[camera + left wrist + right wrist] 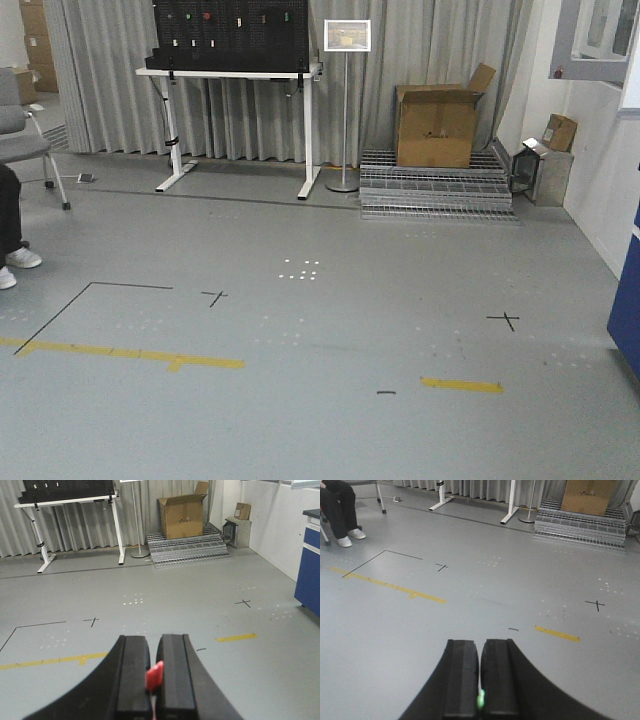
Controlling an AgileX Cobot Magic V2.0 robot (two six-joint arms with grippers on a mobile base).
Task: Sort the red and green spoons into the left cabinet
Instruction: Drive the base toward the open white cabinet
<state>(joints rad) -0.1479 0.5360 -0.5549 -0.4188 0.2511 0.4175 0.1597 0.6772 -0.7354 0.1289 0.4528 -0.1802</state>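
Observation:
In the left wrist view my left gripper [153,647] is shut on the red spoon [154,675], whose red end pokes up between the two black fingers. In the right wrist view my right gripper [480,652] is shut on the green spoon [480,699]; only a small green bit shows low between the pads. Both grippers hang above bare grey floor. The left cabinet is out of view in all three views. Neither gripper shows in the front view.
A white-legged table [235,75] with a black pegboard stands at the back before grey curtains. A sign stand [346,110], a cardboard box [436,125] on metal grates [435,190], a seated person's legs [340,510], and a blue cupboard [307,562] at right.

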